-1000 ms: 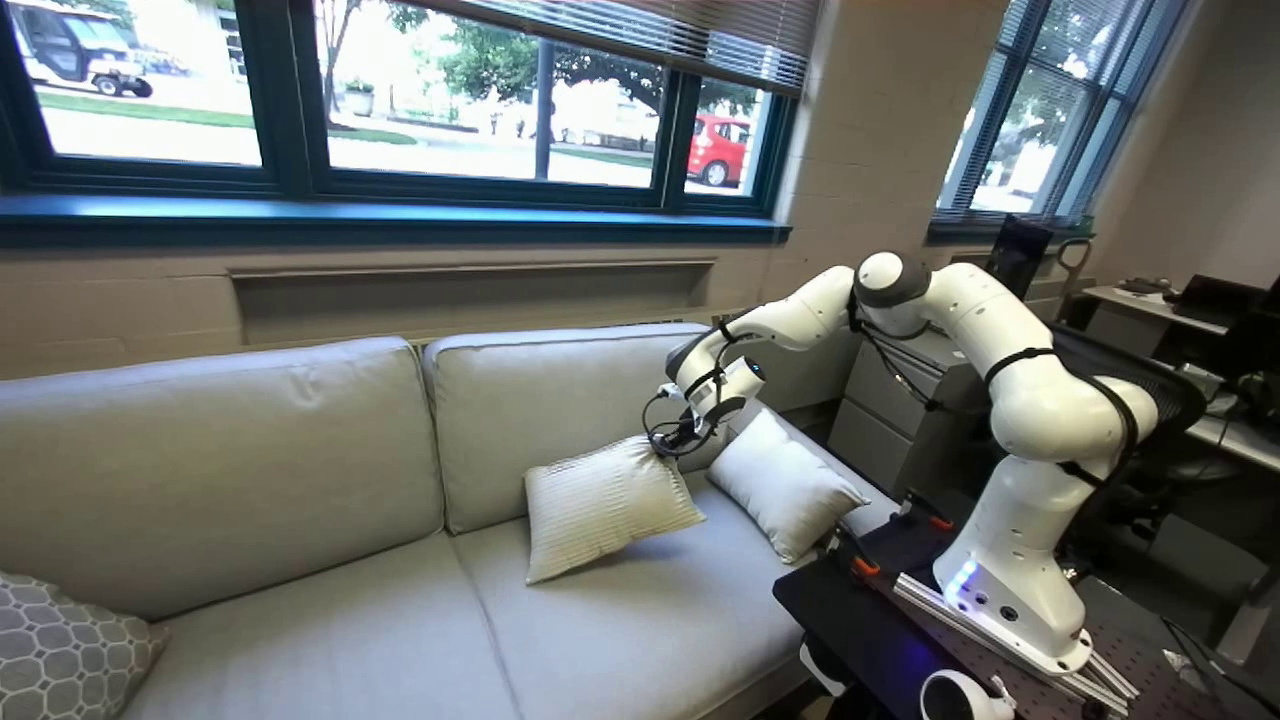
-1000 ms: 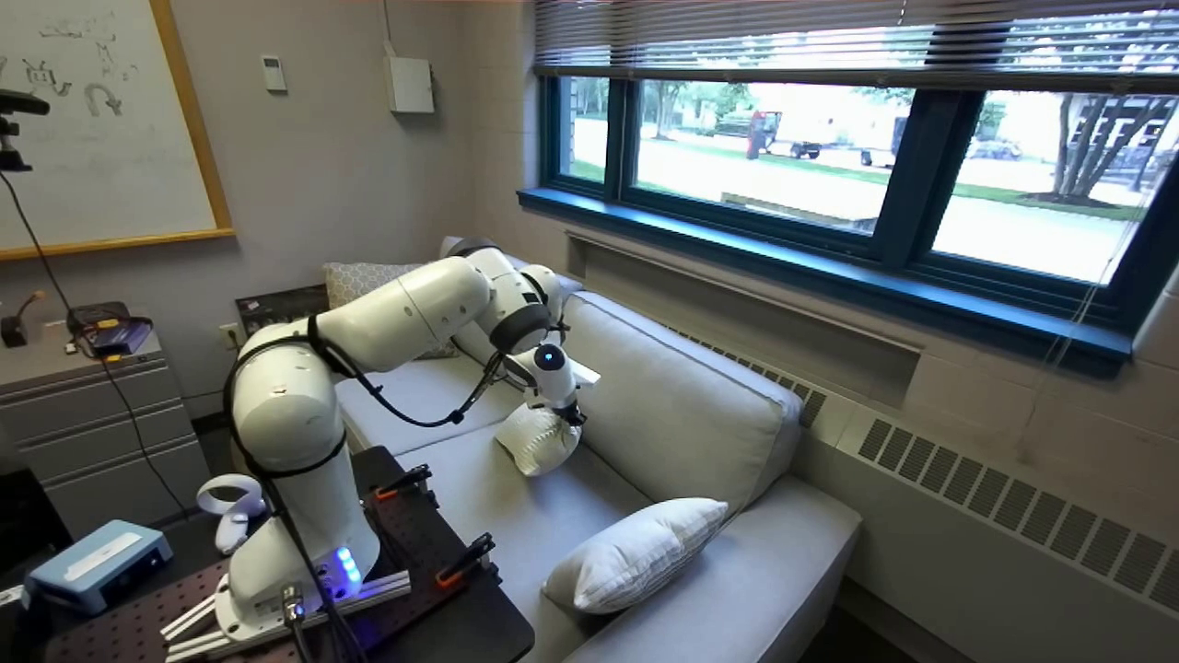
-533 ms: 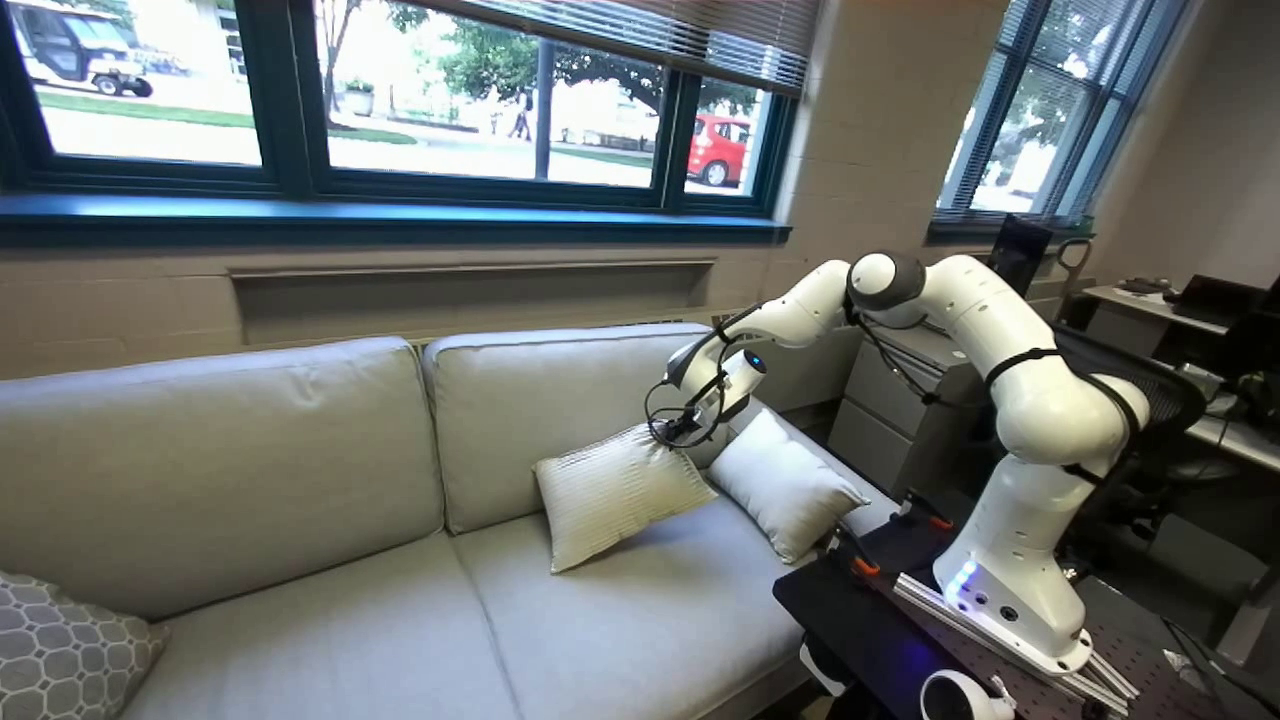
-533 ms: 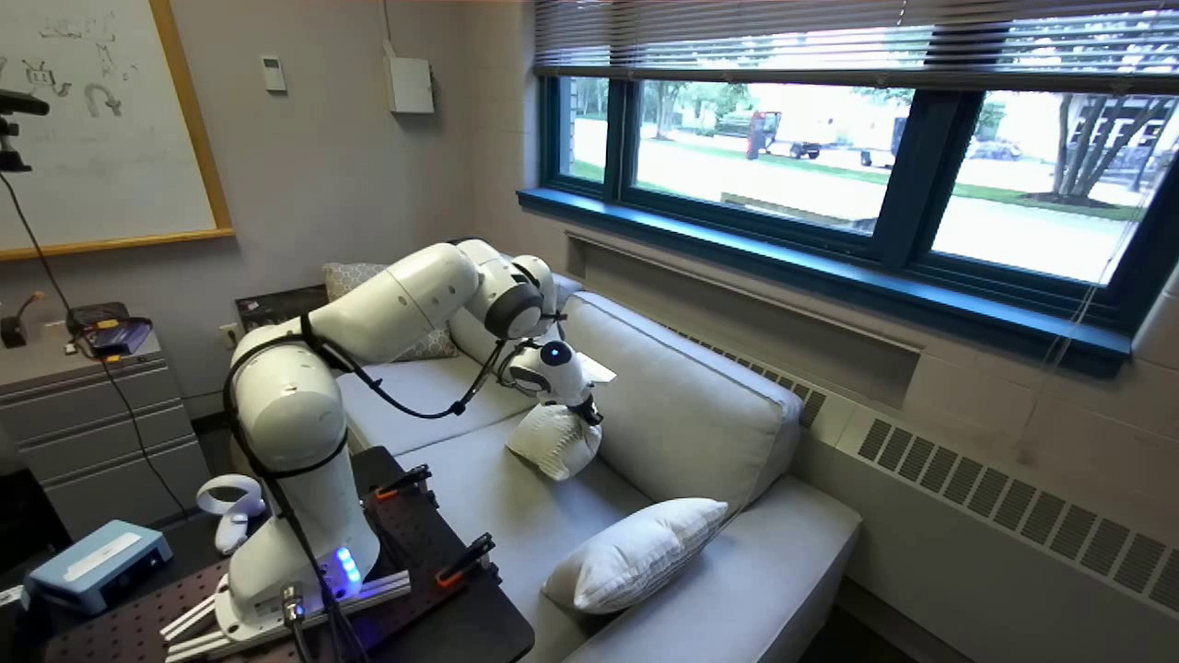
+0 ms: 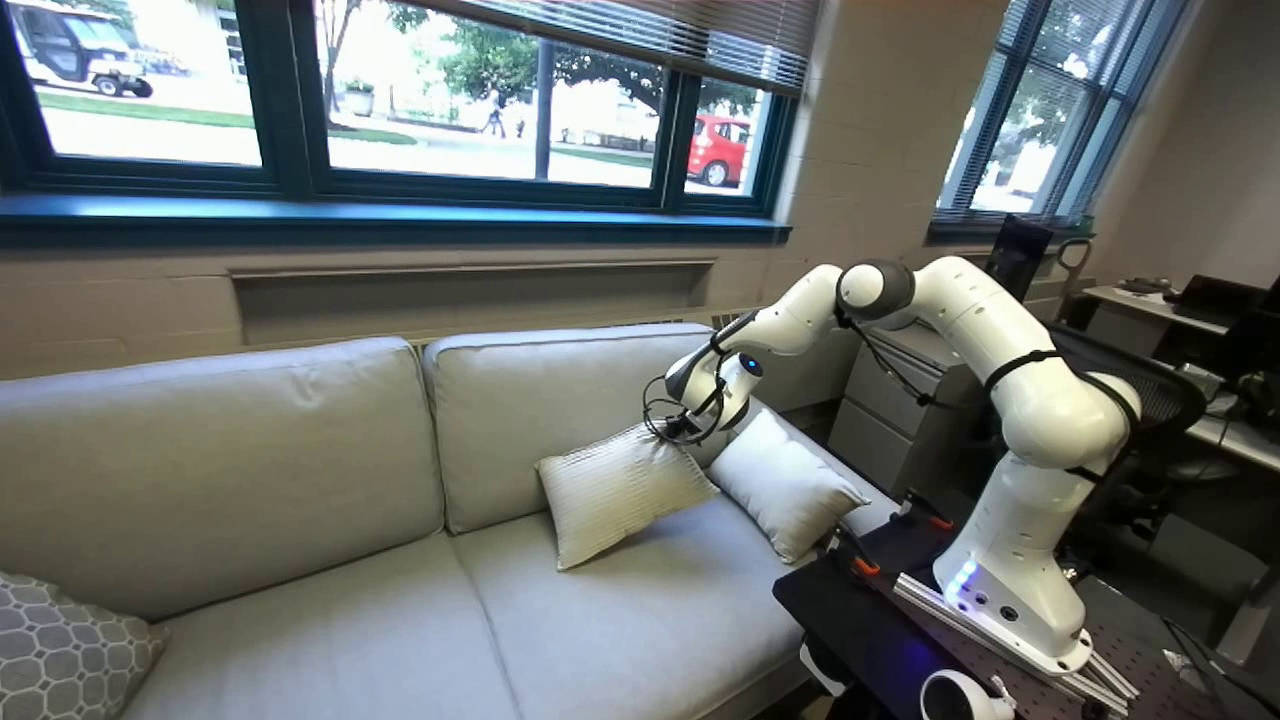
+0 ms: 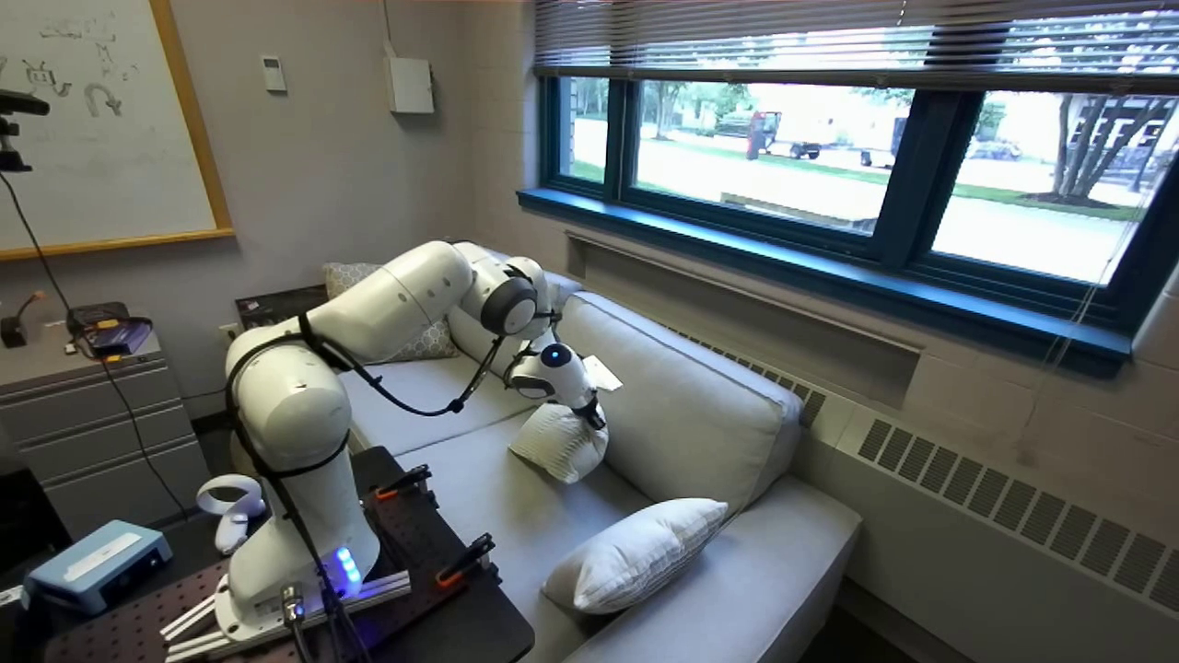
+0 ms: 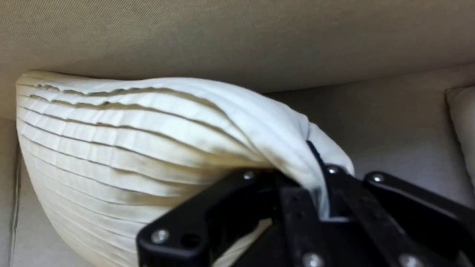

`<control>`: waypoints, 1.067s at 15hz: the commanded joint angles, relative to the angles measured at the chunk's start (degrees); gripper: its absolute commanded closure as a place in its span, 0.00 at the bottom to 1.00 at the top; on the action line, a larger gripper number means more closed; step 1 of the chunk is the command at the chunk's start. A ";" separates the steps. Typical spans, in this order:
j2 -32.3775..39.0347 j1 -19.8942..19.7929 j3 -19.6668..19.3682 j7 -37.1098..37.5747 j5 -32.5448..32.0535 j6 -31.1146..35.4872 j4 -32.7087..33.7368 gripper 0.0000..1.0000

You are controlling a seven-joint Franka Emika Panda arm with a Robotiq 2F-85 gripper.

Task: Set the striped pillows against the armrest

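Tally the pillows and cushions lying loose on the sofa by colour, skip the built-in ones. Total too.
Cream-white: 2 (held pillow; other pillow, by the armrest)
Grey: 1 (patterned cushion, partly in view)
Total: 3

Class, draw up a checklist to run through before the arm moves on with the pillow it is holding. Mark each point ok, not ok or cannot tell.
1. Grip: ok. The gripper pinches the held pillow near its top.
2. Held pillow lifted off the seat: cannot tell; contact along its lower edge is unclear.
3. Second pillow against the armrest: ok, it leans there.
4. Held pillow at the armrest: not ok; it is apart, with the second pillow between.
5. Grey patterned cushion out of the way: ok, at the sofa's opposite end.
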 commanded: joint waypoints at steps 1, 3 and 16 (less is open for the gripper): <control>2.32 -0.57 -0.12 10.10 -4.58 0.71 3.14 0.90; 3.73 -2.33 1.18 11.47 -9.47 0.69 2.72 0.90; 5.50 -14.64 2.56 -5.00 -36.16 0.16 -22.17 0.91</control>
